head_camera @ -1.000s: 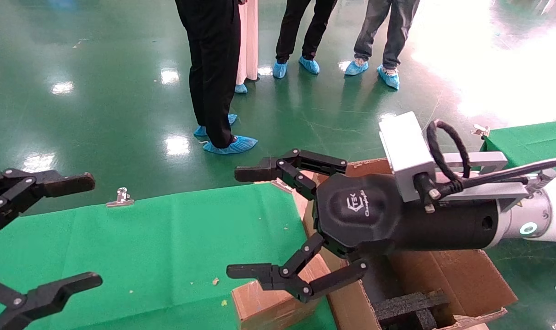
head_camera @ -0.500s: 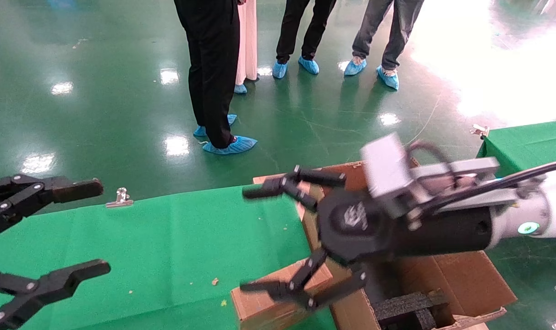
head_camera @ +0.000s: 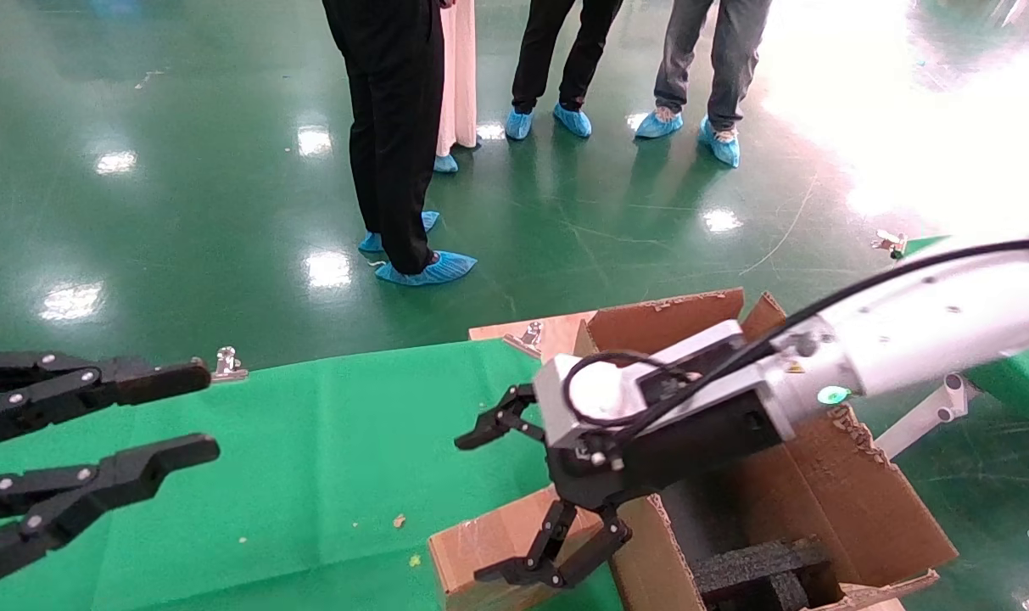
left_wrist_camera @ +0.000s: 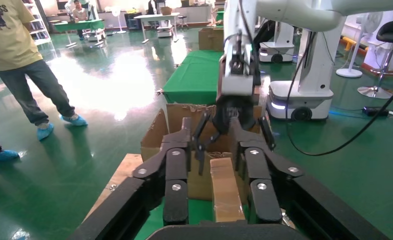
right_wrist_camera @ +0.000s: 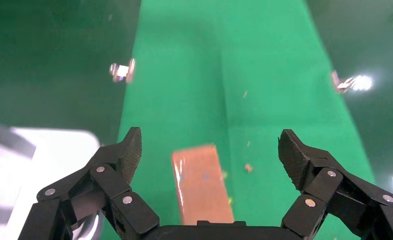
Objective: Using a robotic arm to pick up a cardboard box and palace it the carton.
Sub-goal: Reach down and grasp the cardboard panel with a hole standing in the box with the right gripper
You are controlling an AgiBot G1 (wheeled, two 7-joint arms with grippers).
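Observation:
The small brown cardboard box lies on the green table at its front right corner, against the large carton. The carton holds black foam blocks. My right gripper, on the white robotic arm, is open and points down over the box without touching it. In the right wrist view the box lies below and between the spread fingers of the gripper. My left gripper is half closed and empty over the table's left side. Its wrist view shows the box beyond its fingers.
Several people in blue shoe covers stand on the shiny green floor behind the table. A metal clip holds the cloth at the far edge. A second green table lies to the right. A white robot base stands beyond the carton.
My right gripper has swung from level down to point at the box, its wrist dropping and turning. My left gripper has shifted slightly right and its jaws have closed about halfway.

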